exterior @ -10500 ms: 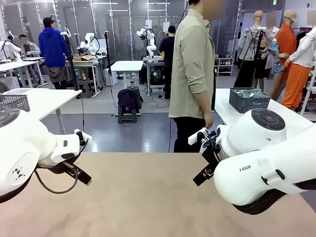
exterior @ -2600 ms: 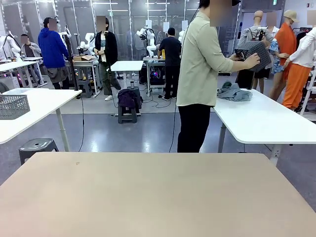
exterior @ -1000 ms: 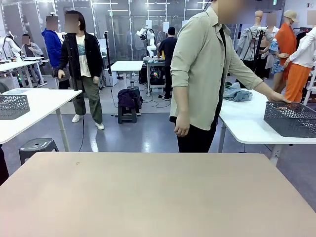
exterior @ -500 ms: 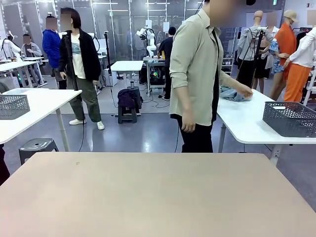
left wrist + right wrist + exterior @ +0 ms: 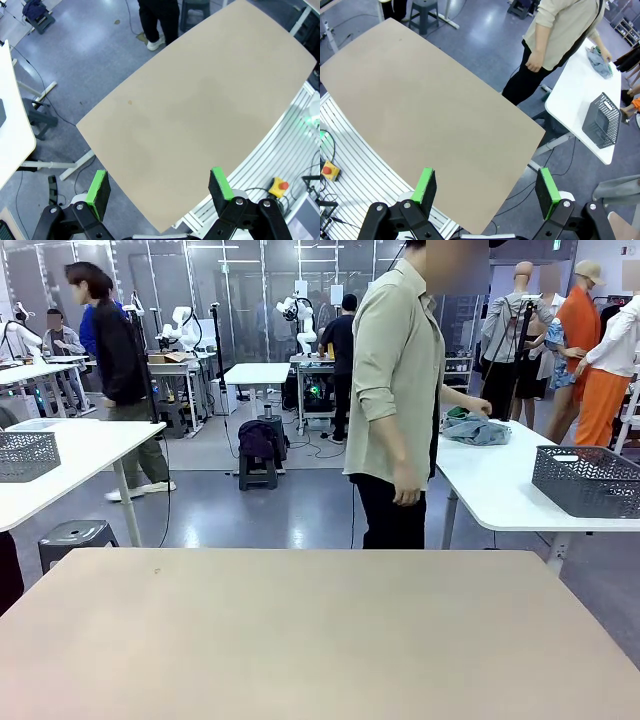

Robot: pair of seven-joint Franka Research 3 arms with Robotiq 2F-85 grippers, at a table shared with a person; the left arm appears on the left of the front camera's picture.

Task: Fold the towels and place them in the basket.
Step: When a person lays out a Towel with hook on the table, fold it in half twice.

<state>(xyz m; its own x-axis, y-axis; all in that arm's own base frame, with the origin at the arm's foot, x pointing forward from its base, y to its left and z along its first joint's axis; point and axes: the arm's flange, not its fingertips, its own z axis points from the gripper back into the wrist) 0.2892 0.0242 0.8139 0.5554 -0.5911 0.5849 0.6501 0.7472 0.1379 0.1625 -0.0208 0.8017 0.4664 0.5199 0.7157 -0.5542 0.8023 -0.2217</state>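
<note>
One big tan bench [image 5: 300,640] up front, a person [image 5: 395,390] at its far edge, turned to a white bench [image 5: 500,490] on the right. The basket [image 5: 585,480] sits near that bench's front edge. The towels [image 5: 475,428] lie bunched farther back, the person's hand [image 5: 483,408] at the pile. Left claw [image 5: 158,175] and right claw [image 5: 485,172] hang high over the tan bench, fingers wide apart.

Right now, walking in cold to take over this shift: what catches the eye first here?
A person in a pale green shirt stands beyond the tan table, one hand at the heaped towels on the white side table. The basket sits nearer on that table, apart from them.
</note>
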